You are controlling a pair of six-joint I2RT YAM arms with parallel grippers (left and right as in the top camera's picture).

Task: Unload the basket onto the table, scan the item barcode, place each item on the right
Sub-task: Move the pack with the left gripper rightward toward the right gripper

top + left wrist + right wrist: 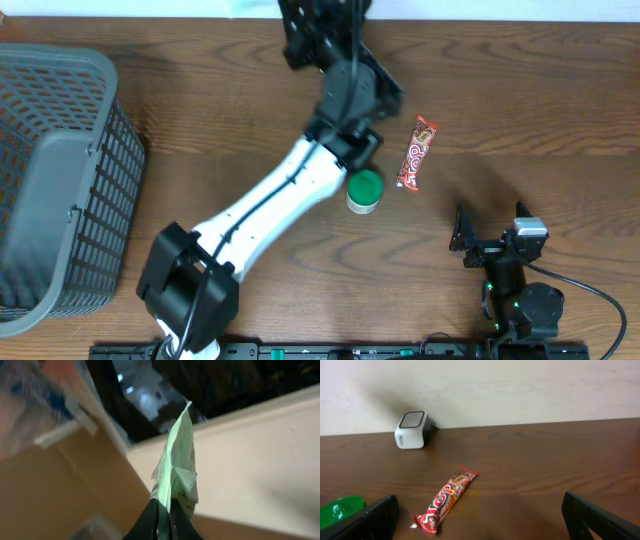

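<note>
Firmly held: your left gripper point(165, 507) clamped the green packet point(176, 470)

Overhead, your left arm point(280, 195) stretched to the far edge of the table point(560, 100); your right gripper point(490, 228) sat spread near the candy bar point(418, 152). Left wrist showed the packet pinched by one end. Right wrist showed wide, empty jaws facing the scanner point(411, 429).

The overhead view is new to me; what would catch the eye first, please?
The white left arm stretches diagonally mid-frame, its gripper shut on a pale green packet. Right of it sit a red candy bar and a green-lidded jar; a grey basket fills the left edge.
</note>
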